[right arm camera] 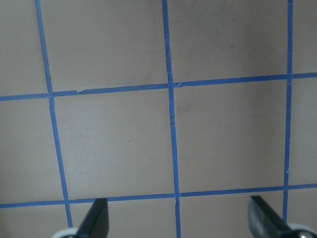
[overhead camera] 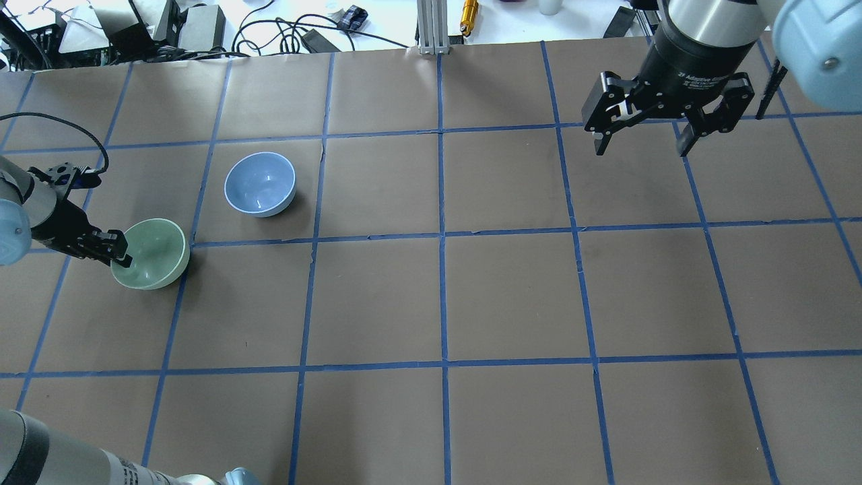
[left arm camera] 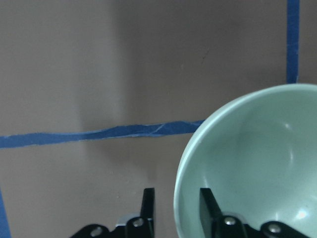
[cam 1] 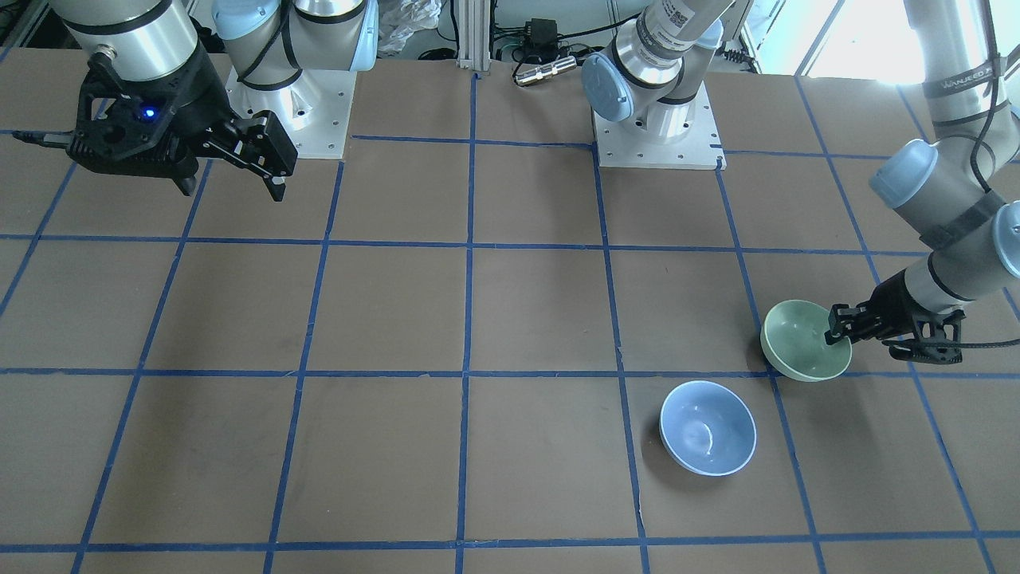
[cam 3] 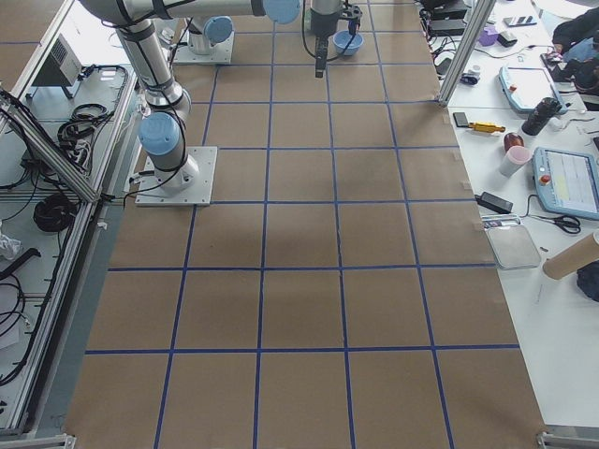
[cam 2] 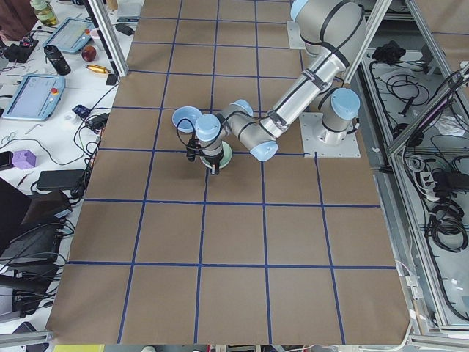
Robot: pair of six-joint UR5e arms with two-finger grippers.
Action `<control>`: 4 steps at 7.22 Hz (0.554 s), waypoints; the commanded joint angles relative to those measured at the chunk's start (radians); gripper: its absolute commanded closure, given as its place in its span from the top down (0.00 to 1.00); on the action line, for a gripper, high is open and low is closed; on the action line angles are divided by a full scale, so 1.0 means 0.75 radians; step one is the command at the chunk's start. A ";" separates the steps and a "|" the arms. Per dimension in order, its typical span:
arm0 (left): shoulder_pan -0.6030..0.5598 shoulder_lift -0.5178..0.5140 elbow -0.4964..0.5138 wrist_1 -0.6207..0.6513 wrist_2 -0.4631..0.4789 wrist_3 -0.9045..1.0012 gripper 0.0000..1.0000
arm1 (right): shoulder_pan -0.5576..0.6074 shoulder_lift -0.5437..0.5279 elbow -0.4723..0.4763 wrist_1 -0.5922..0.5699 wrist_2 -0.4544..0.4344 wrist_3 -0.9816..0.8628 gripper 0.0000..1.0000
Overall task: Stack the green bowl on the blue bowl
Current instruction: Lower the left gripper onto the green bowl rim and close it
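Note:
The green bowl [cam 1: 801,339] sits upright on the brown table at my left side, also seen in the overhead view [overhead camera: 151,252] and the left wrist view [left arm camera: 257,163]. My left gripper [cam 1: 835,327] [overhead camera: 120,256] [left arm camera: 176,210] is closing on its rim, one finger inside and one outside. The blue bowl [cam 1: 708,426] [overhead camera: 260,183] stands upright and empty about one bowl width away from it, not touching. My right gripper [cam 1: 234,191] [overhead camera: 641,151] [right arm camera: 179,218] is open and empty, high above the table's far right side.
The table [overhead camera: 444,296] is brown paper with a blue tape grid. Cables, power bricks and an orange tool [overhead camera: 469,10] lie beyond its far edge. The arm bases [cam 1: 657,135] are bolted at the robot's side of the table.

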 commanded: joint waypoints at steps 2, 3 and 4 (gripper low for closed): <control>-0.001 0.023 0.045 -0.027 -0.031 0.006 0.00 | 0.000 0.000 0.000 -0.002 0.000 0.000 1.00; -0.015 0.023 0.113 -0.096 -0.033 -0.006 0.00 | 0.000 0.000 0.000 -0.002 0.000 0.000 1.00; -0.070 0.017 0.210 -0.190 -0.035 -0.055 0.00 | 0.000 0.000 0.000 0.000 0.000 0.000 1.00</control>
